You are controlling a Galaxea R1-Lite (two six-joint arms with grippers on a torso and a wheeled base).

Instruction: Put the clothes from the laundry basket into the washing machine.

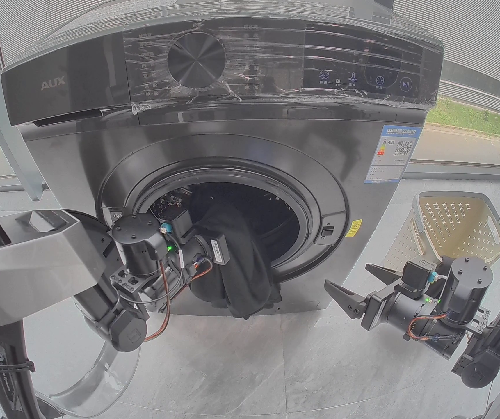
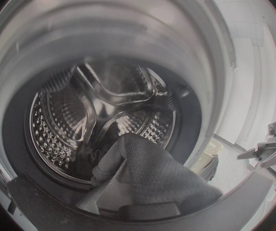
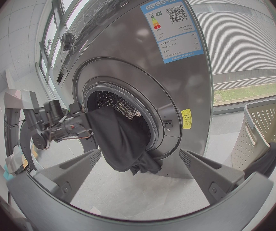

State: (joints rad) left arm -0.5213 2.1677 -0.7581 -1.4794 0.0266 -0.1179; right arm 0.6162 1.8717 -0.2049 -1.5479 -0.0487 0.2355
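So, the black garment (image 1: 244,263) is only halfway home. It's draped over the lower lip of the washing machine (image 1: 250,141) opening, in the middle of the head view. The top part is inside the drum (image 2: 64,113) and the rest hangs down the front, close to the bottom of the machine.

The left gripper (image 1: 218,250) sits right at the mouth of the opening, coming in from the left. Cloth is bunched over its end, and it's clamped on the fabric. The right gripper (image 1: 347,276) hangs in the lower right of the head view, spread wide with nothing in it, well apart from the garment. Behind it at the right edge is the laundry basket (image 1: 459,222). The right wrist view shows another dark piece (image 3: 266,161) slung over its rim. The glass door (image 1: 107,373) is swung open at lower left.

My take: this step isn't finished until that hanging tail is inside. I'd drive the left arm deeper, past the rubber seal, before dropping anything; otherwise the weight outside will probably drag the whole thing back out. The free right gripper could scoop the dangling part up over the lip. Watch for snagging on the latch side.
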